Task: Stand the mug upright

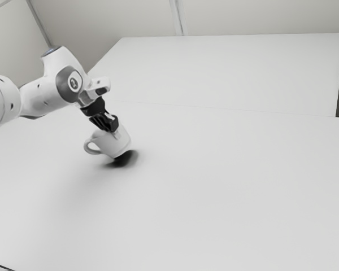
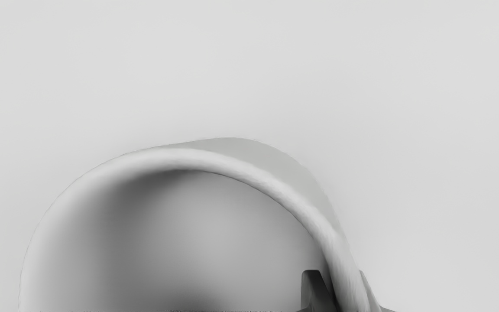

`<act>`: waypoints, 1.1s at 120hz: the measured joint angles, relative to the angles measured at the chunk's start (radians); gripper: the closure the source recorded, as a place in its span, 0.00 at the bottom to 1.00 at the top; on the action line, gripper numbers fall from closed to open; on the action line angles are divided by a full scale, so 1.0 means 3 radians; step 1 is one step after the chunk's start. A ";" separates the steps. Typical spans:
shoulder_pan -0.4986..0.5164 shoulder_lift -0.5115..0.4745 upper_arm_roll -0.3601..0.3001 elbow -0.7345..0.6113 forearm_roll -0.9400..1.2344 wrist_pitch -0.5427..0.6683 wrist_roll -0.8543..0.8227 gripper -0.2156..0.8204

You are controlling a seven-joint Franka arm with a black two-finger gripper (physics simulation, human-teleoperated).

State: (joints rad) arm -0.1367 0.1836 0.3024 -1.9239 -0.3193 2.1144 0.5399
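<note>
The arm [image 1: 45, 99] enters the exterior view at the upper left and angles downward toward the exterior view's right. The pincer [image 1: 114, 130] is located left of the frame's centre, clamped on the wall of the mug [image 1: 112, 145]. In the wrist view, one finger [image 2: 312, 288] is seated inside the mug and the other outside, with the wall between them.

The mug is tilted, not upright, over the left part of the bench [image 1: 214, 192]. Its mouth faces the pincer; its handle [image 1: 87, 148] points to the exterior view's left. A dark shadow [image 1: 123, 160] lies directly below the mug. Contact between base and bench cannot be determined.
</note>
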 joint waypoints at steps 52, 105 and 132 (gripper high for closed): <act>-0.0215 -0.0037 0.0021 -0.0260 0.0604 0.0427 -0.1401 0.97; -0.0522 -0.0284 0.0119 -0.0611 0.1081 0.0329 -0.2455 0.97; -0.0659 -0.0284 0.0120 -0.0609 0.1395 0.0104 -0.2863 0.97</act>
State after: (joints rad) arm -0.3342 0.0984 0.3384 -2.1067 0.0994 2.1455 -0.3189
